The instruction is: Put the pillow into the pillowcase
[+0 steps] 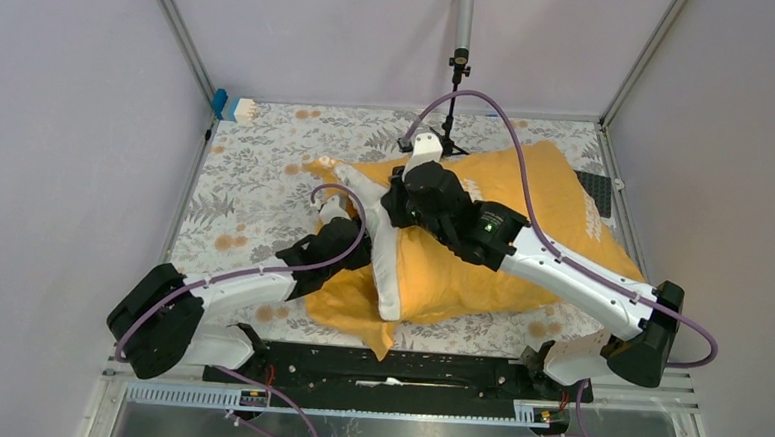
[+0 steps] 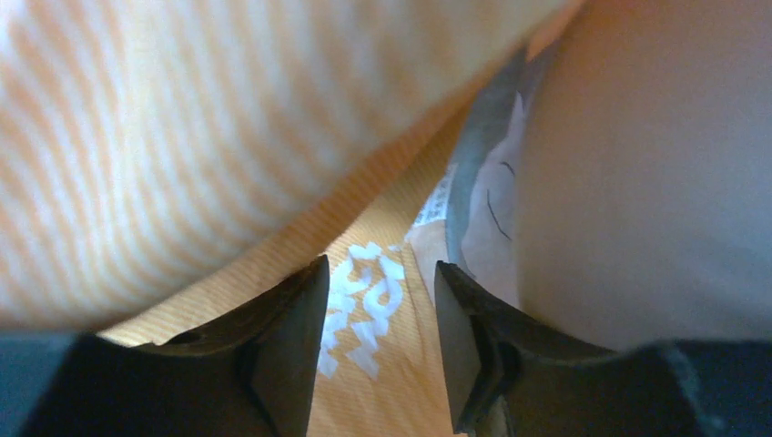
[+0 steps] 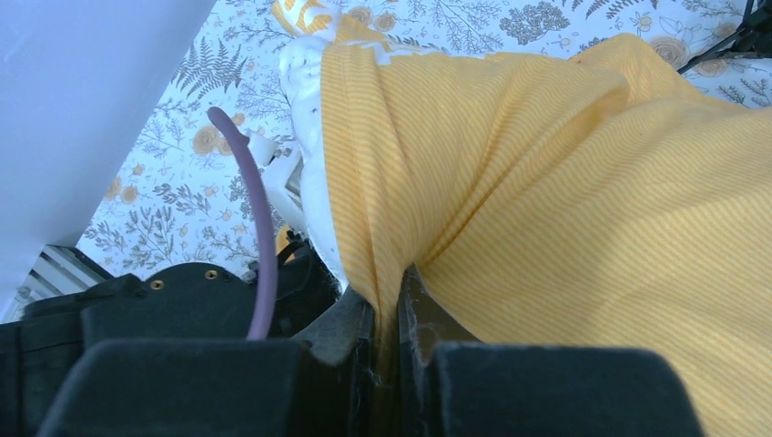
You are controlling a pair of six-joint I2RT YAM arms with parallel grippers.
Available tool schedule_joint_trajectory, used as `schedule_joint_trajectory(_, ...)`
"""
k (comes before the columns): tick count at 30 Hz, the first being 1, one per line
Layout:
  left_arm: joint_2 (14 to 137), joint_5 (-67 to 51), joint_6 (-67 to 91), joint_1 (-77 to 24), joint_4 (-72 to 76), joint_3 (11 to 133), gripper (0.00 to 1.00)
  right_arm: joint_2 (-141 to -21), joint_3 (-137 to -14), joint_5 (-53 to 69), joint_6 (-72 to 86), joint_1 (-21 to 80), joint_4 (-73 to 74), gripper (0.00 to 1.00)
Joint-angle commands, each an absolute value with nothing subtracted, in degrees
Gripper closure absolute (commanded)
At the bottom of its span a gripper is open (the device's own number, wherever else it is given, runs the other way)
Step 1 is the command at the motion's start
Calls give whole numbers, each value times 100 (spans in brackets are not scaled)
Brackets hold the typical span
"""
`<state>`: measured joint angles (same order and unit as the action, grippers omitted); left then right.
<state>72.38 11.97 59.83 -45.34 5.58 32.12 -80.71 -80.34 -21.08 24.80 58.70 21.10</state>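
**Top view.** The pillowcase (image 1: 534, 211) lies at the centre of the floral table (image 1: 249, 196). The pillow (image 1: 386, 269) is mostly inside it. A white band of pillow shows at the case's open left end.

**Left wrist view.** My left gripper (image 2: 380, 341) has its jaws moderately apart, with lettered pillowcase cloth visible in the gap. This view is too close to confirm whether the jaws touch the cloth.

**Right wrist view.** My right gripper (image 3: 387, 341) is clamped on a fold of pillowcase cloth, just beside the exposed pillow edge.
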Motion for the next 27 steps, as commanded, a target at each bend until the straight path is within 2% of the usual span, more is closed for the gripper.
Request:
schedule_joint_trajectory(1, 7517, 1933, 5864, -4610, 891, 3475, 48, -7661, -8204, -1762, 2876, 5862, 989, 100)
schedule_joint_trajectory(8, 8077, 2721, 6107, -4649, 823, 3642, 48, -7547, -8099, -1522, 3092, 5864, 821, 100)
schedule_joint_trajectory(11, 8031, 2606, 6089, -4657, 1565, 3401, 47, -7537, -8086, -1450, 3142, 5859, 819, 100)
schedule_joint_trajectory(14, 8106, 2433, 6081, -4673, 1890, 3340, 38, -7506, -8021, -1442, 3164, 5863, 834, 100)
schedule_joint_trajectory(17, 8365, 2581, 6140, -4676, 1814, 3462, 35, -7459, -7966, -1364, 3225, 5865, 760, 100)
schedule_joint_trajectory(21, 8663, 2849, 6366, -4676, 1577, 3669, 37, -7431, -7958, -1301, 3260, 5871, 742, 100)
schedule_joint_trajectory(23, 8807, 2958, 6432, -4659, 1434, 3809, 42, -7375, -7917, -1324, 3268, 5872, 756, 100)
schedule_joint_trajectory(27, 8793, 2853, 6411, -4528, 1345, 3915, 81, -7254, -7835, -1465, 3223, 5871, 922, 100)
